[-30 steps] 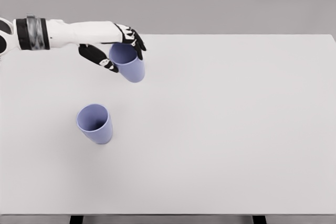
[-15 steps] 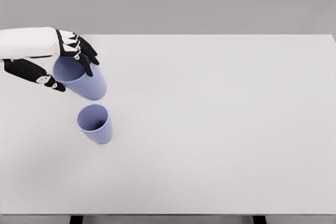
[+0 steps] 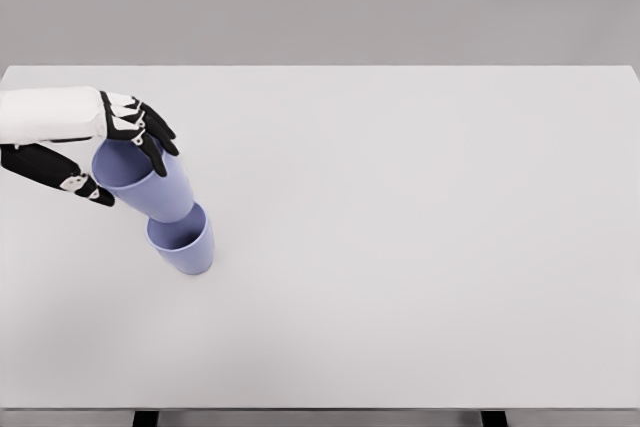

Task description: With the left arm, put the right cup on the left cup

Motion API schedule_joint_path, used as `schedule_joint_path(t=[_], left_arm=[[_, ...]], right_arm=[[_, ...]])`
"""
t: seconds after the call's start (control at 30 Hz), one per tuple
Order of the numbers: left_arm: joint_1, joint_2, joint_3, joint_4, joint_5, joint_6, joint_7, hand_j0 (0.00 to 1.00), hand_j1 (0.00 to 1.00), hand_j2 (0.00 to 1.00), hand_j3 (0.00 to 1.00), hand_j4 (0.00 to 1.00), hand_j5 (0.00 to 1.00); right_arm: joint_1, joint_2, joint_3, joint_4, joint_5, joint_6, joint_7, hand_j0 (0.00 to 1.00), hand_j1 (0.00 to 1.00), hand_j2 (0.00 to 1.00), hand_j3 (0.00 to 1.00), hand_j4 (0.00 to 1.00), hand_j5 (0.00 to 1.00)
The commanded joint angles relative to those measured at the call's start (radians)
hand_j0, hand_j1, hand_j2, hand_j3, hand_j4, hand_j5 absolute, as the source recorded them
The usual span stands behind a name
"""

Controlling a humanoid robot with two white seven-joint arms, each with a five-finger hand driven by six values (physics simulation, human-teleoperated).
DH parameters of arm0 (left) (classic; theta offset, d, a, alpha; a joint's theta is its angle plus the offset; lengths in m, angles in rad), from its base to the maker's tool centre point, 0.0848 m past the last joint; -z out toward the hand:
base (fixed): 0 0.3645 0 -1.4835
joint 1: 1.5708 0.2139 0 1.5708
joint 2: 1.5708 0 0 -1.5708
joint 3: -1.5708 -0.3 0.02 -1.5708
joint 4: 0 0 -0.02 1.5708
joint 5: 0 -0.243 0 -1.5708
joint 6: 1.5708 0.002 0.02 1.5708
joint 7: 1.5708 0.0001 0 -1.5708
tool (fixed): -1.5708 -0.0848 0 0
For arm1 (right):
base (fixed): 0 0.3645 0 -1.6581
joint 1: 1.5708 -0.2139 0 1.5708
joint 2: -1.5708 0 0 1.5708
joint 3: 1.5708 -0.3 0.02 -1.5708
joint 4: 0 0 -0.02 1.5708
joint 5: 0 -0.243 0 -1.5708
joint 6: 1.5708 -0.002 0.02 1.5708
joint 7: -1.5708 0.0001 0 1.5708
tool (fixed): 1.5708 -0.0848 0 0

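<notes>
Left hand (image 3: pixel 95 152) is clamped on the held cup (image 3: pixel 150 185): black fingers (image 3: pixel 150 139) are wrapped over the far side of the rim, thumb (image 3: pixel 60 175) on the near side. The cup is tilted, its base angled down and away from the hand. Just below that base, the second cup (image 3: pixel 183 241) is seen upright on the white table (image 3: pixel 420 247); base overlaps its rim, contact cannot be told.

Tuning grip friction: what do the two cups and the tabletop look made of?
Held cup and standing cup: likely matte plastic; uniform lavender, thin walls, no glare. Table: smooth, matte, off-white, perhaps laminate; no grain or reflections. Being a render, these are guesses.
</notes>
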Motion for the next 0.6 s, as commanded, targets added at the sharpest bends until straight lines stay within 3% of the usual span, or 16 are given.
schedule_joint_path(t=[0.0,0.57], left_arm=[[0.003,0.004,0.002,0.001,0.006,0.003,0.0,0.6,0.6,0.6,0.6,0.6,0.6],[0.028,0.002,0.014,0.0,0.005,0.003,0.0,0.6,0.6,0.6,0.6,0.6,0.6]], right_arm=[[0.0,0.0,0.0,0.0,0.0,0.0,0.0,1.0,1.0,1.0,1.0,1.0,1.0],[0.0,0.0,0.0,0.0,0.0,0.0,0.0,1.0,1.0,1.0,1.0,1.0,1.0]])
